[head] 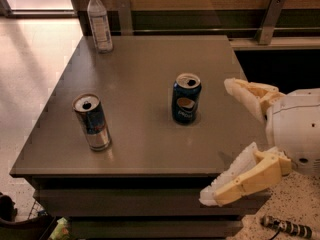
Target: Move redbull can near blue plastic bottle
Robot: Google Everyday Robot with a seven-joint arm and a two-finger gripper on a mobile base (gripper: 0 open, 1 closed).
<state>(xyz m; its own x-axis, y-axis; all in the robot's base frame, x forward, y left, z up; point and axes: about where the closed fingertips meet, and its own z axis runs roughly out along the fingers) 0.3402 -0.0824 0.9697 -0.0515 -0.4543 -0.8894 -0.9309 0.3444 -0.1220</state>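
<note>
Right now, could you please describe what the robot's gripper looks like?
The gripper, at the right edge beside the table, has two cream-yellow tapering fingers with paler ribbed pads on their inner faces, joined to a rounded white housing with small dark holes. No cables or markings show.
</note>
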